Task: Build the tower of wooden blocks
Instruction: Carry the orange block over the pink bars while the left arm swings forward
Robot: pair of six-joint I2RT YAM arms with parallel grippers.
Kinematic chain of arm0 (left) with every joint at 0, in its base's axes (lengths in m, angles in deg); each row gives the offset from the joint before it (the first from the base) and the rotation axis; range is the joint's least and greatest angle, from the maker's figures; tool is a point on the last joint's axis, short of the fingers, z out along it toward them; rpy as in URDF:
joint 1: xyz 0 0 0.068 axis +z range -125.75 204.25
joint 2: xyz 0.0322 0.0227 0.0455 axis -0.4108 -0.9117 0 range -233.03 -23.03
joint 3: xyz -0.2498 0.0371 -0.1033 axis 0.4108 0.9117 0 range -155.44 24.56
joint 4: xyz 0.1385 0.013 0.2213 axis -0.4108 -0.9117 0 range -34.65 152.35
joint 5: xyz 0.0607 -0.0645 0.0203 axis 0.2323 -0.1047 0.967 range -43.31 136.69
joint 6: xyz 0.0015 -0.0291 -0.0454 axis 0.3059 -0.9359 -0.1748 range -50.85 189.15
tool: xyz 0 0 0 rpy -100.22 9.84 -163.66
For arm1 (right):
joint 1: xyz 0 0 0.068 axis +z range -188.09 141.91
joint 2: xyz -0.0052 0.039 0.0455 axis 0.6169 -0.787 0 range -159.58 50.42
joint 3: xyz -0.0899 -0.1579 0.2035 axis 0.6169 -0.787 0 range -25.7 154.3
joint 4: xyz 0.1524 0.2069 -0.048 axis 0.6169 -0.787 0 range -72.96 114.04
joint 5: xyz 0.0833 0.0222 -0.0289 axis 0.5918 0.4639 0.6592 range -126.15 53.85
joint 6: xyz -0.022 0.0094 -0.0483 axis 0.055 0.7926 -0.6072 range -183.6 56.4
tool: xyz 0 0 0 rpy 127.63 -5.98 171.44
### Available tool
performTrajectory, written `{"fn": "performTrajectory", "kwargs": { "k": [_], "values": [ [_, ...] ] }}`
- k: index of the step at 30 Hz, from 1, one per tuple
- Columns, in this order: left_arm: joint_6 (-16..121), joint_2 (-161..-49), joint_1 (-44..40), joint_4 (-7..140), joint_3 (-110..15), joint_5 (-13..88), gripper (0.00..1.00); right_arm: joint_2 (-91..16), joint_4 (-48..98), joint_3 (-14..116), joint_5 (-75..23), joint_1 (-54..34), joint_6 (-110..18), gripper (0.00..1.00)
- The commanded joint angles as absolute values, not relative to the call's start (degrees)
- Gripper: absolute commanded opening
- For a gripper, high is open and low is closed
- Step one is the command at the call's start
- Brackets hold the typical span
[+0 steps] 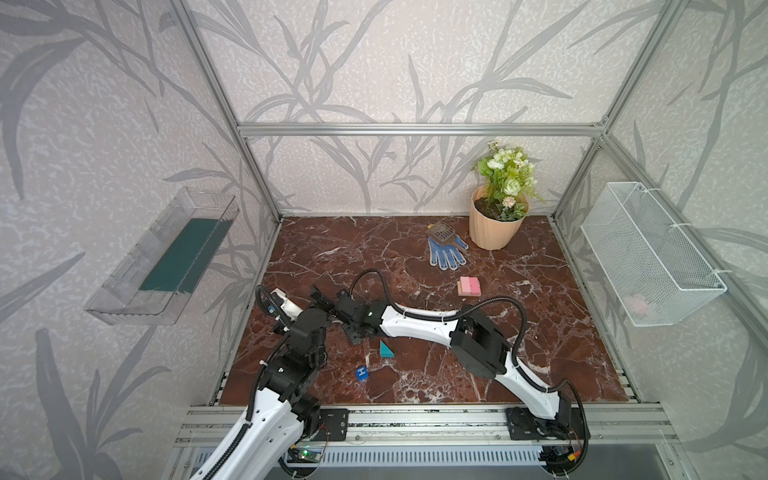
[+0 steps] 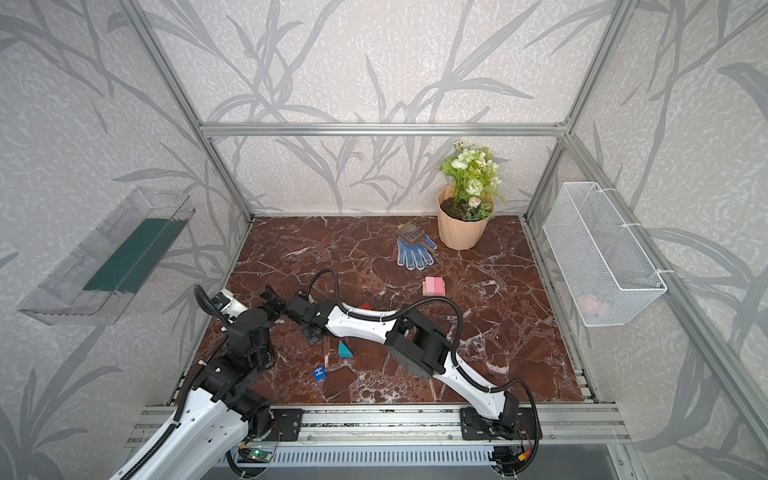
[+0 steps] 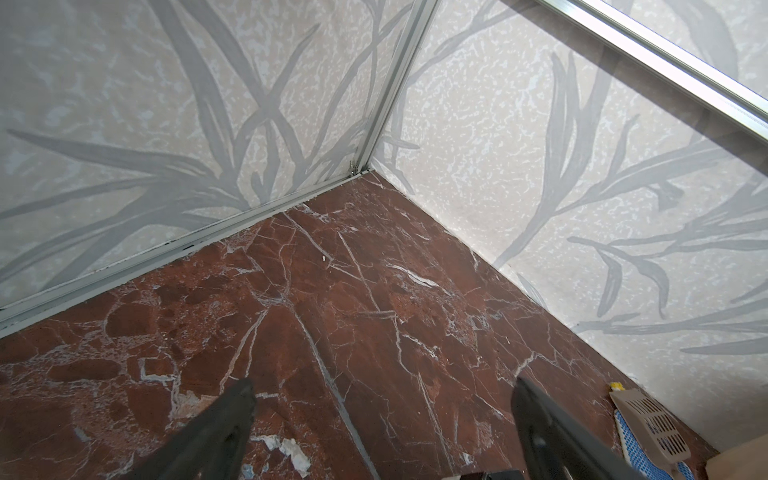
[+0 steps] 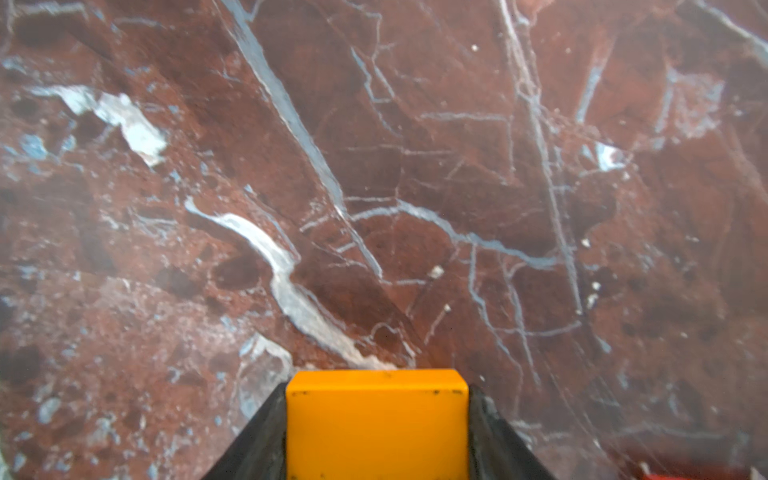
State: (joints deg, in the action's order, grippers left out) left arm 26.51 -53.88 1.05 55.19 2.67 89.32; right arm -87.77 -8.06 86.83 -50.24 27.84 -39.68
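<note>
pickup is the step in hand: the right gripper [image 4: 377, 390] stands over the marble tabletop [image 4: 415, 166] with its two black fingers [image 4: 266, 436] pressed against opposite flat sides of the orange block [image 4: 376, 428] — clamped on it, by the look of the right wrist view; whether the block rests on the marble or is just clear of it i cannot tell. the block is smooth painted wood, square-faced, with softened edges and a few dark specks along its top rim. the left gripper [image 3: 382, 386] hangs idle at the left of the table, fingers spread wide with nothing between them.

the tower [image 1: 469, 286] is barely begun and sits well apart, toward the flowerpot [image 1: 494, 228]; it is a tan base with pink blocks lying flush on it, low and flat. the teal wedge [image 1: 385, 349] and the blue "h" cube [image 1: 361, 372] lie loose near the front; a red block [image 2: 365, 306] peeps out behind the right arm.

the next move, i judge, calls for a straight lift, a carry across to the pink layer and a square set-down — the painted faces look slick, so a tilted release could slide the block off or nudge the pink ones out of line.
</note>
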Motion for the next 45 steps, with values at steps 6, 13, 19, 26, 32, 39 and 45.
{"fn": "performTrajectory", "kwargs": {
  "k": [6, 13, 19, 26, 32, 39, 45],
  "values": [
    [28.5, -53.1, 0.8, 56.7, 3.6, 85.2, 0.97, -75.0, -9.8, 80.0, -53.1, 26.9, -40.0, 0.37],
    [31.4, -54.6, 0.9, 61.1, 3.9, 78.4, 0.96, -61.1, -6.1, 66.3, -56.1, 24.2, -38.3, 0.32],
    [33.3, -58.1, 0.8, 64.5, 3.0, 70.9, 0.96, -46.3, -2.8, 51.3, -59.3, 17.6, -36.0, 0.28],
    [34.9, -67.6, 0.8, 66.2, -1.5, 59.1, 0.91, -29.6, 0.4, 36.9, -65.6, 11.3, -36.2, 0.27],
    [35.8, -77.3, 0.8, 66.7, -6.0, 50.5, 0.88, -22.1, 0.0, 30.4, -65.3, 3.6, -36.4, 0.27],
    [36.4, -87.9, 0.7, 62.5, -12.9, 43.5, 0.84, -24.2, 4.2, 27.6, -59.9, -5.3, -38.4, 0.24],
    [36.4, -92.7, 0.7, 61.5, -15.2, 41.9, 0.81, -34.0, 7.9, 31.2, -55.6, -8.9, -41.4, 0.22]
  ]
}}
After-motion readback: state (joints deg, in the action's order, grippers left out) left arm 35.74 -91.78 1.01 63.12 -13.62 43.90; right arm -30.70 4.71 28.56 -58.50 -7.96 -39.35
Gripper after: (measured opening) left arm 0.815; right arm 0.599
